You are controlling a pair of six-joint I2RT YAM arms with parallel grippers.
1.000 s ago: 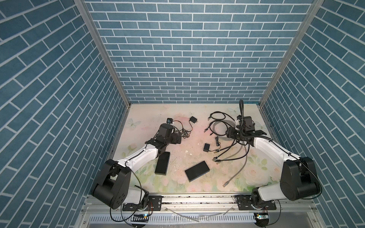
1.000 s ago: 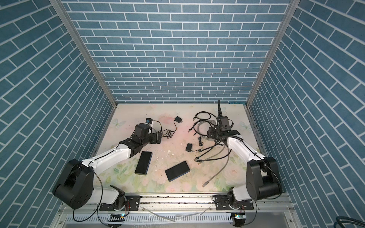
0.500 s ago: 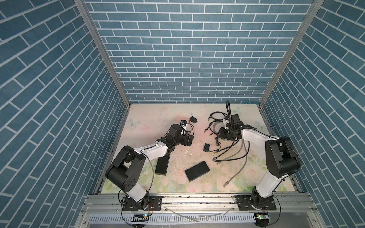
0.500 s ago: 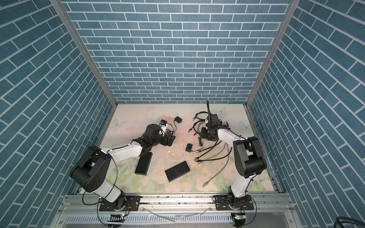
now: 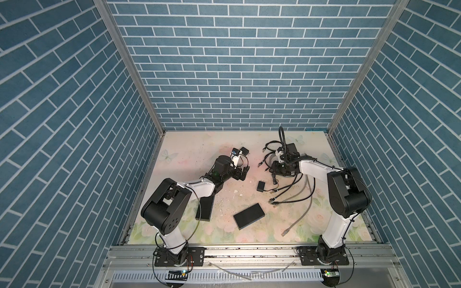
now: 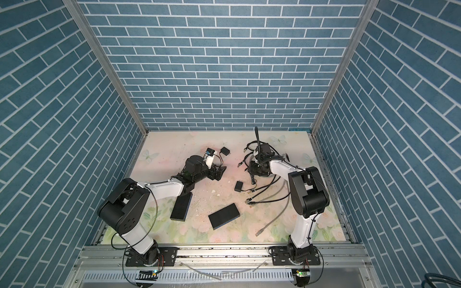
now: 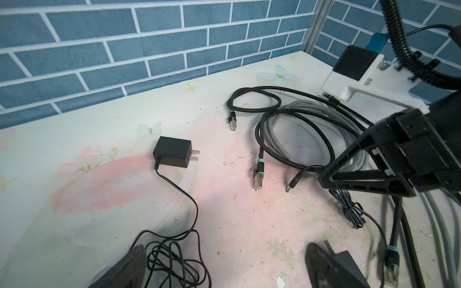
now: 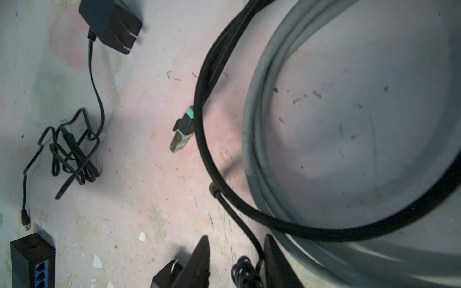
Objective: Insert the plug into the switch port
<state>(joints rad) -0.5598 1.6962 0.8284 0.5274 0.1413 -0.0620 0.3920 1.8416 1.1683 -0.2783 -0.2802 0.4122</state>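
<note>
My right gripper (image 8: 237,259) hangs low over a bundled thin black cord (image 8: 245,271), its jaws narrowed on either side of it, with a gap still showing on one side. That cord runs on to a small barrel plug (image 8: 213,188) lying on the mat. A black switch (image 8: 32,264) with blue ports lies at the view's edge. In both top views the right gripper (image 5: 274,172) (image 6: 252,169) sits by the cable coils. My left gripper (image 7: 224,274) (image 5: 240,173) is wide open and holds nothing. It hovers beside a tangle of thin cord (image 7: 174,261).
A black power adapter (image 7: 172,152) lies behind the left gripper. Grey and black Ethernet cables (image 5: 289,194) with teal-banded plugs (image 8: 183,129) sprawl at the right. Two flat black boxes (image 5: 204,207) (image 5: 248,215) lie nearer the front. A second small adapter (image 5: 260,185) lies mid-mat.
The left gripper has moved right toward the middle, staying open. The right gripper has swung left and down over the cord bundle, and its jaws have narrowed.
</note>
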